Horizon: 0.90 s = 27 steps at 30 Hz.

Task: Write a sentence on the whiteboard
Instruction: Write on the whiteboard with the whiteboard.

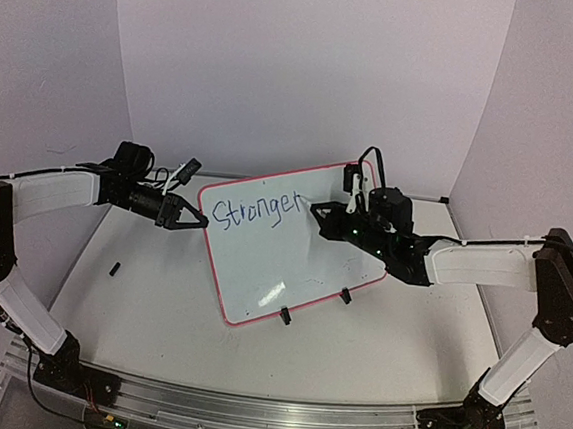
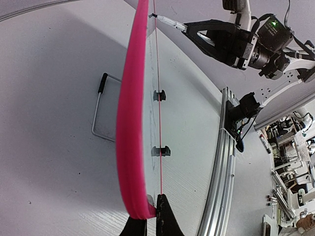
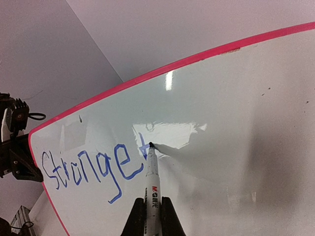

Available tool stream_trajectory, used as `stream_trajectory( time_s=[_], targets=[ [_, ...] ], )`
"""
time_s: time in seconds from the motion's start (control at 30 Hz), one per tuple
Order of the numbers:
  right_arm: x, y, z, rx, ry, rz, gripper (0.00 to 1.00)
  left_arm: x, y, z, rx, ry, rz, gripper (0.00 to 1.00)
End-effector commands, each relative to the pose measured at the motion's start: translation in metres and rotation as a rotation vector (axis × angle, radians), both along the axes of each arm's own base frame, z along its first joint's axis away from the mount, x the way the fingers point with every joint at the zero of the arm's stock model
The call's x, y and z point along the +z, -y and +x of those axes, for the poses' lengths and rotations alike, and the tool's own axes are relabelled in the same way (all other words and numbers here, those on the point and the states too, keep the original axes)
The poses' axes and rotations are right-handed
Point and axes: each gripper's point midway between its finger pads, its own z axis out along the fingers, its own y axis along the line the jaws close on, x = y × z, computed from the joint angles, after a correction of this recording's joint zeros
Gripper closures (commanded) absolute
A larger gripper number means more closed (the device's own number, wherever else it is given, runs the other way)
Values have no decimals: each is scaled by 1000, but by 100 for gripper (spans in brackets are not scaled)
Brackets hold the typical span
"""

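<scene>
Right gripper clamped on a marker, tip pressed to the whiteboard right at the end of the blue sentence, which reads "Stronge" plus one more stroke under the tip. Left gripper pinched tight on the board's pink rim at its left edge. The board stands tilted on two black feet on the bench, between the arms.

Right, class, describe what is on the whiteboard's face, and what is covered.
On the whiteboard: blue lettering reading "Stronge", then a stroke at the marker's tip. The right pincer holds that marker; its barrel covers whatever lies just beneath that stroke.
</scene>
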Motion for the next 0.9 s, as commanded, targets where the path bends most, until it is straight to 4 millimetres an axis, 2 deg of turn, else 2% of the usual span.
stream_trajectory(
  time_s=[0.0, 0.2, 0.33, 0.43, 0.5, 0.63, 0.87],
  targets=[
    [10, 9, 5, -50, 29, 1, 100, 12, 3, 13, -15, 122, 8, 100],
    [12, 9, 2, -40, 31, 5, 100, 12, 3, 13, -15, 124, 9, 100],
    [23, 14, -3, -38, 53, 15, 100, 12, 3, 13, -14, 127, 9, 100],
    [43, 14, -14, 6, 93, 47, 100, 13, 3, 13, -15, 127, 9, 100],
    [62, 18, -23, 24, 130, 71, 100, 14, 3, 12, -15, 130, 7, 100],
    [78, 34, -34, 6, 161, 65, 100, 15, 3, 12, -16, 133, 5, 100],
    [83, 51, -43, 2, 170, 14, 100, 19, 2, 10, -15, 140, 1, 100]
  ],
)
